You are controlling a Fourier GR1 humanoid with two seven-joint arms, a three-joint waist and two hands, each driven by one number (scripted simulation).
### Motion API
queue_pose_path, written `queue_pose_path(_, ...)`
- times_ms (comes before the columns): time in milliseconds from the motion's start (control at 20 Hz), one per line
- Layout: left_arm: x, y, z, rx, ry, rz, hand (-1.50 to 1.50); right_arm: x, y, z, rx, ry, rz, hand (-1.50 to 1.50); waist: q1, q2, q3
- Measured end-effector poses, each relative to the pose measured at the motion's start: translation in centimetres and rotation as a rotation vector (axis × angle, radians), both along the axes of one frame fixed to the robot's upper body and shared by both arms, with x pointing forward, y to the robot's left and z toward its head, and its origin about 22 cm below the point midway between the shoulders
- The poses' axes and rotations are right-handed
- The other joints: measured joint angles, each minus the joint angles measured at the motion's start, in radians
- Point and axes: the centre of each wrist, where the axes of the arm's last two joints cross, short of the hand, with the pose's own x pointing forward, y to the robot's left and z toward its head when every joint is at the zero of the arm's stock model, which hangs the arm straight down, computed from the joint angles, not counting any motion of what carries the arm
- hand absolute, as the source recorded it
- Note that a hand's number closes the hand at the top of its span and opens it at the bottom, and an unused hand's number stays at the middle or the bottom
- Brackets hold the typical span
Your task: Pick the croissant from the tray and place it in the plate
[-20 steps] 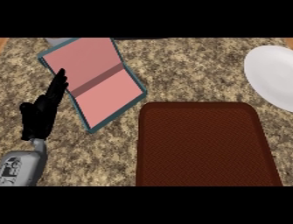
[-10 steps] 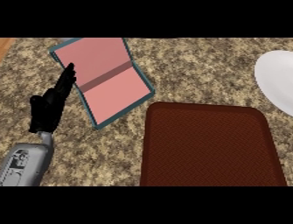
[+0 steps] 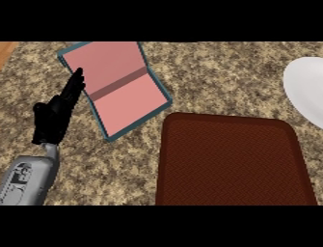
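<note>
Your left hand [image 3: 53, 118] rests left of the tray [image 3: 231, 164], fingers [image 3: 73, 87] straight and open, holding nothing, likely because no croissant shows there.

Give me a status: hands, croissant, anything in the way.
Left hand open, resting at left; right hand not in view. No croissant in view on brown tray; white plate far right. Open pink book beside tray.

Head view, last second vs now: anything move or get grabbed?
Nothing taken hold of or let go. The pink book, plate, tray and left hand all drifted slightly toward the picture's right together, so probably the view shifted, not the things. The hand is open as before, fingers straight, at the book's left edge.
</note>
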Motion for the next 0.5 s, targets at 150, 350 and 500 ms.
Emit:
queue_pose_path(150,0.3,-0.1,0.3,-0.001,-0.003,-0.003,0.0,2.1,1.9,-0.7,-0.075,0.044,-0.006,1.5,0.003,0.002,0.0)
queue_pose_path(350,0.4,-0.2,0.3,-0.003,-0.009,-0.009,0.0,3.5,3.8,-2.9,-0.137,0.114,-0.034,1.5,0.012,0.007,0.001)
queue_pose_path(500,0.7,-0.4,-0.1,-0.003,-0.01,-0.011,0.0,4.5,5.3,-4.2,-0.097,0.181,-0.051,-1.5,0.011,0.009,0.001)
